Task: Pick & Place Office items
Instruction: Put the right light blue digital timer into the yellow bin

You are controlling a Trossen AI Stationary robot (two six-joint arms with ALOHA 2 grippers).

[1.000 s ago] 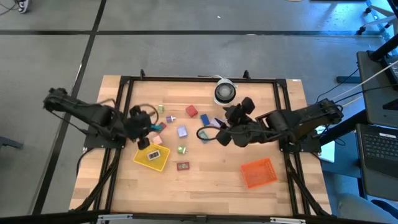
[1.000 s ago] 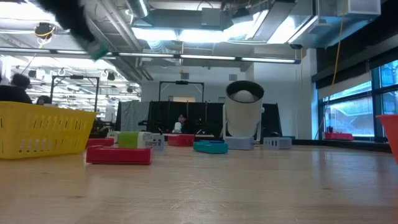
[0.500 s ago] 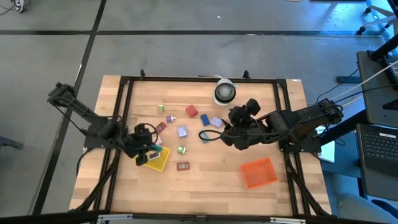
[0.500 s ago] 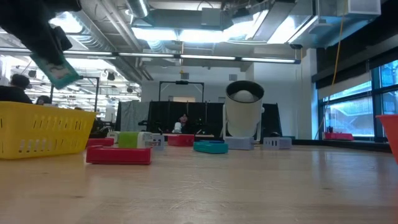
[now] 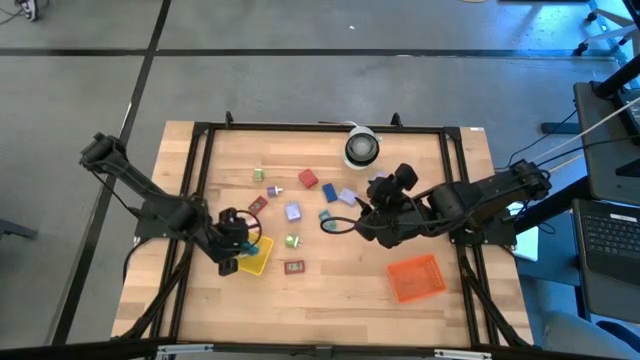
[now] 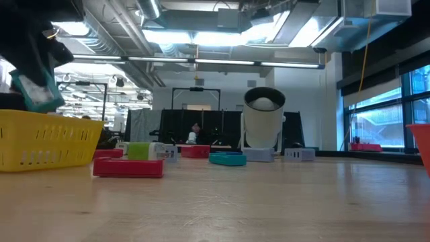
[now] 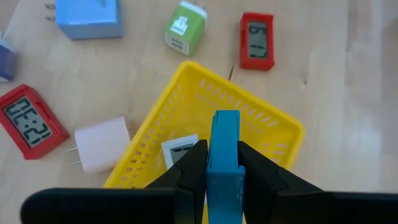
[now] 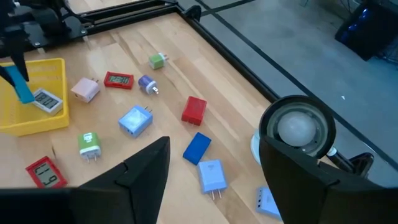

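My left gripper [image 7: 222, 155] is shut on a flat teal-blue piece [image 6: 37, 91] and hangs over the yellow tray [image 5: 258, 260], just above its rim [image 6: 47, 124] in the low view. A white piece with a display [image 7: 180, 150] lies inside that tray. More small pieces rest flat on the table: red display pieces [image 7: 257, 40] [image 7: 31, 121], a green plug block [image 7: 183, 28], a pink one [image 7: 99, 144] and a blue one [image 7: 87, 15]. My right gripper [image 8: 217, 186] is open above mid-table, near a blue block [image 8: 197, 148] and a lavender plug block [image 8: 211, 174]. My left gripper pinches the teal-blue piece by its two flat faces [image 7: 224, 134], one finger on each side. The fingers come from above, pointing down. The piece stands on edge, sticking out past the fingertips, lifted clear over the inside of the yellow tray.
An orange tray [image 5: 415, 277] sits near the table's right near corner. A white round lamp [image 8: 298, 127] stands toward the far edge. A dark frame [image 5: 320, 126] runs around the table. A teal block [image 6: 227, 158] lies mid-table. Bare wood lies along the near edge.
My left gripper has carried the teal-blue piece toward the table's near edge and down, from above the scattered pieces to a spot over the yellow tray, staying shut on it. In the low view the piece has dropped from high up to just above the tray's rim.
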